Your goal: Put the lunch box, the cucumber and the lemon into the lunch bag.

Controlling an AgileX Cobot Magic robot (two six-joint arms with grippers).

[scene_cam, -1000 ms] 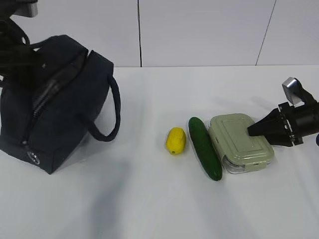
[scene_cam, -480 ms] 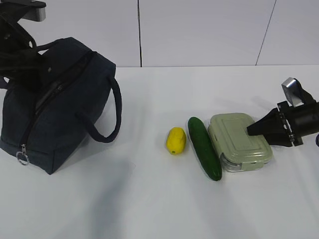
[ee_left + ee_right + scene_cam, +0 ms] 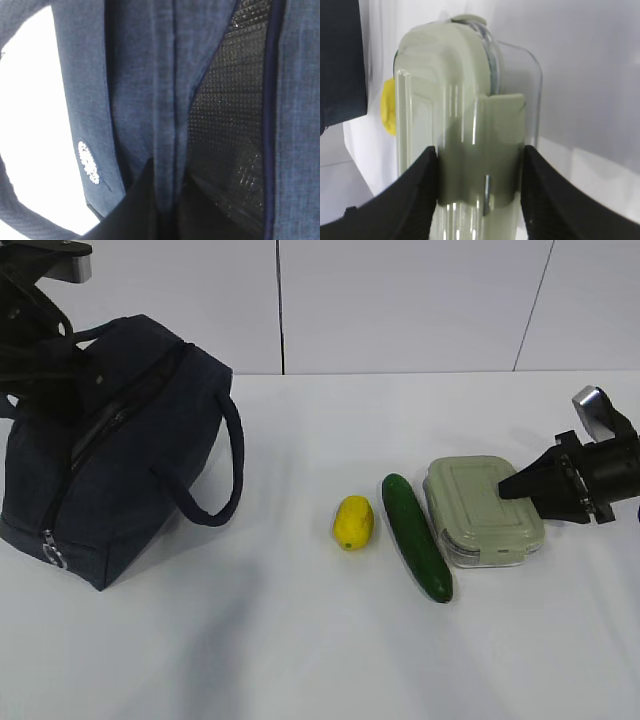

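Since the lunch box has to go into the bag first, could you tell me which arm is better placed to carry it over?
The right. Its gripper is already clamped across the lunch box, while the left gripper is shut on the lunch bag fabric, holding it.

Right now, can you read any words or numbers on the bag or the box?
Lunch bag: one small white oval logo on its side, seen from the left wrist camera, too blurred to read.
Lunch box: no words or numbers show on its lid.
Nothing else in view carries text.
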